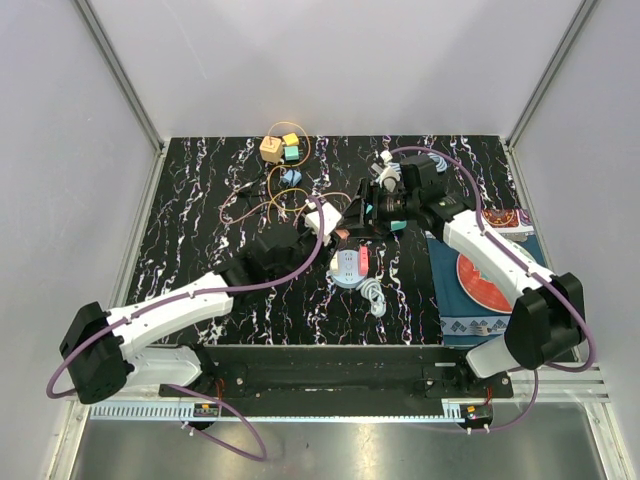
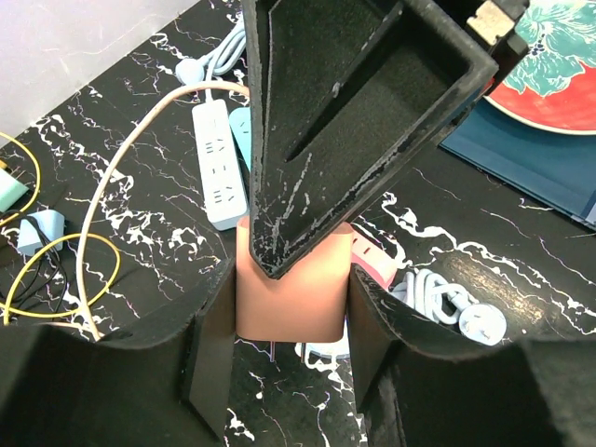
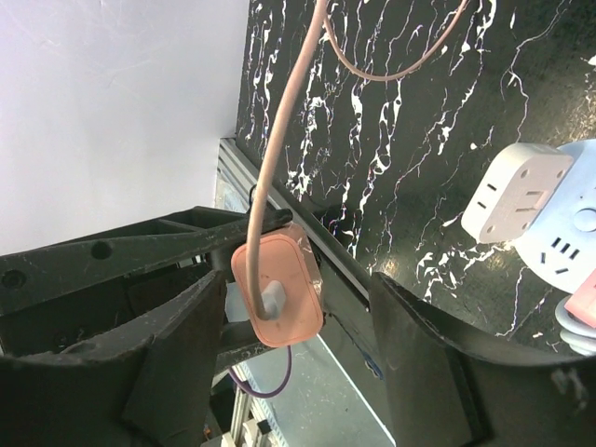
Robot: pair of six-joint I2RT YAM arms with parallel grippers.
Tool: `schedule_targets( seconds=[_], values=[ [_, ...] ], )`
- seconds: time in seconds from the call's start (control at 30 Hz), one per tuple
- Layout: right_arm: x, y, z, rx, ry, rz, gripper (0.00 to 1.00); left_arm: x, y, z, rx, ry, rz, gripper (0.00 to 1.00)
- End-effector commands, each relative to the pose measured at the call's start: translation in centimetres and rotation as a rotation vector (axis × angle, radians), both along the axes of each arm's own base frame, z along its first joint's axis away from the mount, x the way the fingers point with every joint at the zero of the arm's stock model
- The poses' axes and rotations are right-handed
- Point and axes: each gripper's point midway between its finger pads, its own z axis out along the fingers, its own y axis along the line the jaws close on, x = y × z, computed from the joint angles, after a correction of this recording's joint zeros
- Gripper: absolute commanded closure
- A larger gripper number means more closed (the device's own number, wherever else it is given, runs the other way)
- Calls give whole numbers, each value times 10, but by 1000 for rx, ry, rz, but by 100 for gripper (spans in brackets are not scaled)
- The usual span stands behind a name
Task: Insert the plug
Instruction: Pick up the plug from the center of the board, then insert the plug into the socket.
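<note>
A salmon-pink plug (image 2: pixel 293 289) with a beige cord (image 2: pixel 121 177) is clamped between my left gripper's (image 2: pixel 291 349) fingers, prongs pointing down a little above the table. In the top view the plug (image 1: pixel 343 234) hangs just behind a round white socket hub (image 1: pixel 347 268). My right gripper (image 3: pixel 298 279) is open, with its fingers wide on either side of the plug (image 3: pixel 277 291) and not touching it. It faces the left gripper (image 1: pixel 332 238) from the right (image 1: pixel 372 208). A white power strip (image 2: pixel 218 163) lies behind.
A white cube adapter (image 3: pixel 517 191) sits on the hub. A coiled white cable (image 1: pixel 374 295) lies in front of the hub. A red plate on a blue mat (image 1: pixel 487 280) is at right. Coloured adapters and yellow cords (image 1: pixel 280 148) are at the back.
</note>
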Motion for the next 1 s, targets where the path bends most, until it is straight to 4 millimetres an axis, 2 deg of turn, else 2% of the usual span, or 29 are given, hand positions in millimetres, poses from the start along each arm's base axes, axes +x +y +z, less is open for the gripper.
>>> schedule_targets(
  seconds=[0.0,0.1,0.3,0.33,0.4,0.43,0.47,0.5,0.57,0.6,0.67,0.7,0.73,0.8,0.83,0.9,0.93,0.97],
  values=[
    [1,9,20,40,-64,53,34,0,-12,22,-74,-61,-38,100],
    [0,10,18,46,-53,67,40,0,-12,20,-76,-56,-40,100],
    [0,13,16,51,-69,106,59,-3,-15,18,-83,-44,-58,100],
    [0,14,16,54,-77,118,68,-4,-16,18,-83,-39,-65,99],
    [-4,15,18,65,-105,164,77,-5,-16,15,-84,-22,-61,93],
    [-4,15,18,65,-118,174,84,-4,-14,14,-80,-15,-51,87],
    [-4,15,19,66,-138,186,97,-4,-13,11,-80,-4,-42,83],
    [-4,14,18,57,-170,202,100,-4,-13,11,-82,0,-38,76],
    [-2,14,17,43,-206,221,100,-3,-9,10,-85,19,-19,71],
    [-2,12,14,23,-240,240,100,-3,-7,12,-93,23,-10,59],
    [3,10,12,-11,-284,246,100,0,0,11,-90,34,12,45],
    [5,6,8,-42,-318,261,100,-1,2,16,-116,53,25,33],
    [8,5,9,-58,-352,268,100,0,8,13,-102,74,45,25],
    [17,-4,1,-129,-425,271,100,2,17,25,-120,90,88,16],
    [22,-9,0,-156,-455,268,100,2,27,19,-87,119,117,7],
    [31,-21,-10,-259,-551,290,100,2,39,35,-111,135,163,2],
    [34,-26,-14,-294,-580,296,100,1,51,29,-79,168,197,1],
    [40,-32,-18,-343,-609,290,100,0,58,43,-107,176,216,1]
  ],
)
